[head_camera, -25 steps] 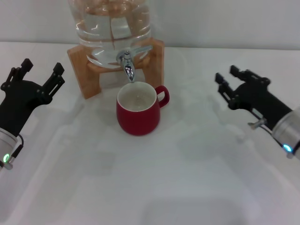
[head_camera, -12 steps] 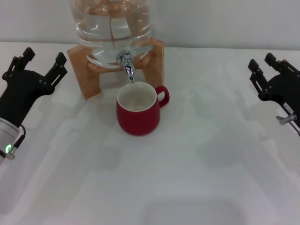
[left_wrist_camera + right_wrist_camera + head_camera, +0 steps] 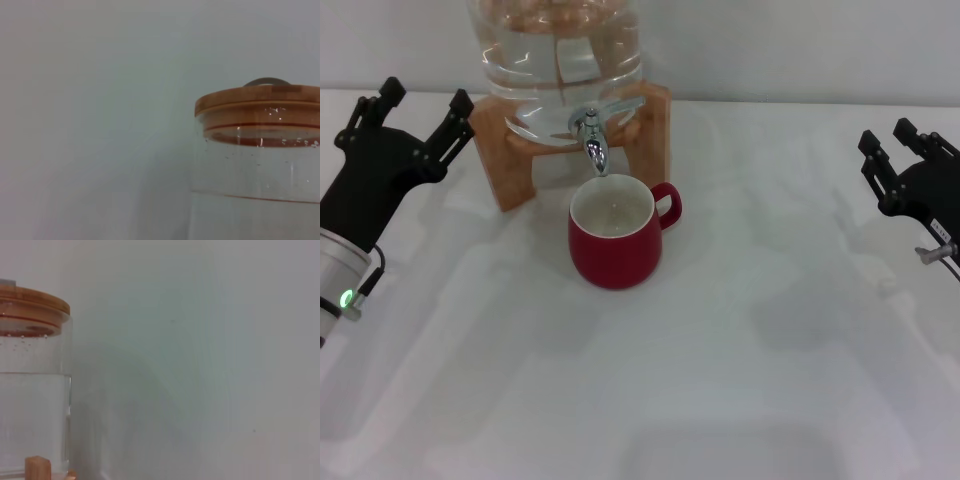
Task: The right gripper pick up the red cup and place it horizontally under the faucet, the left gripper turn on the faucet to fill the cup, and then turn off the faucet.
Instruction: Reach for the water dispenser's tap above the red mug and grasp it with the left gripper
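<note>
The red cup point(image 3: 614, 243) stands upright on the white table point(image 3: 720, 380), directly under the spout of the faucet point(image 3: 593, 135), its opening facing up and its handle turned to the robot's right. So the placing step looks finished, and the step in hand is, in my judgement, the opening of the tap by the left arm.

The left gripper point(image 3: 417, 107) is to the left of the faucet, near the corner of the wooden stand point(image 3: 510, 160) that carries the water jar point(image 3: 555, 60). Its black prongs are spread apart and hold nothing. It does not touch the stand or the faucet. The right gripper point(image 3: 900, 146) is far to the right of the faucet, at the edge of the head view, well apart from the cup; its prongs also stand apart and are empty, so it seems parked.

Inside the cup I see only the white bottom; whether any water is there I cannot tell from this view. No stream is visible under the spout.

For the next move, the left gripper should travel right toward the faucet, reach the thin lever on top of it, and close on the lever or push it without disturbing the cup just below.
</note>
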`<control>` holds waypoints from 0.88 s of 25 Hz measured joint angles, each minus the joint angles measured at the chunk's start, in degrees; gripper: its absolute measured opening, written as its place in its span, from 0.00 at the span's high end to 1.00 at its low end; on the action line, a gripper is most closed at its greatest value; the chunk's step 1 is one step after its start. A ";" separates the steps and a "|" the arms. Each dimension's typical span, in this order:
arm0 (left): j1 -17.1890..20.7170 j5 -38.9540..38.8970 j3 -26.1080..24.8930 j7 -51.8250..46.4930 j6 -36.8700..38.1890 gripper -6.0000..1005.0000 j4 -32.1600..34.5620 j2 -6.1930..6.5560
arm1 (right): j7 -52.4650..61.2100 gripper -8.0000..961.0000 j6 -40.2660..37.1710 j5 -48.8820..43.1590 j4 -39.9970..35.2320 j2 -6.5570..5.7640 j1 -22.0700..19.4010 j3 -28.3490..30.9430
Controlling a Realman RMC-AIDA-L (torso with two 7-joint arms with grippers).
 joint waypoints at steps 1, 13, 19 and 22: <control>-0.13 0.15 0.00 -0.02 0.15 0.12 0.01 0.02 | 0.00 0.55 0.12 0.00 0.00 0.00 0.00 0.01; 1.50 4.90 0.14 -1.50 4.18 0.12 4.32 -0.04 | -0.01 0.55 1.20 0.10 0.01 0.10 -0.03 0.04; 7.05 7.18 3.49 -3.67 9.72 0.12 14.00 0.06 | -0.02 0.55 1.58 0.10 0.01 0.17 -0.03 0.04; 10.25 7.37 6.00 -3.87 13.13 0.12 19.83 0.14 | -0.02 0.55 1.77 0.09 0.02 0.25 -0.03 -0.03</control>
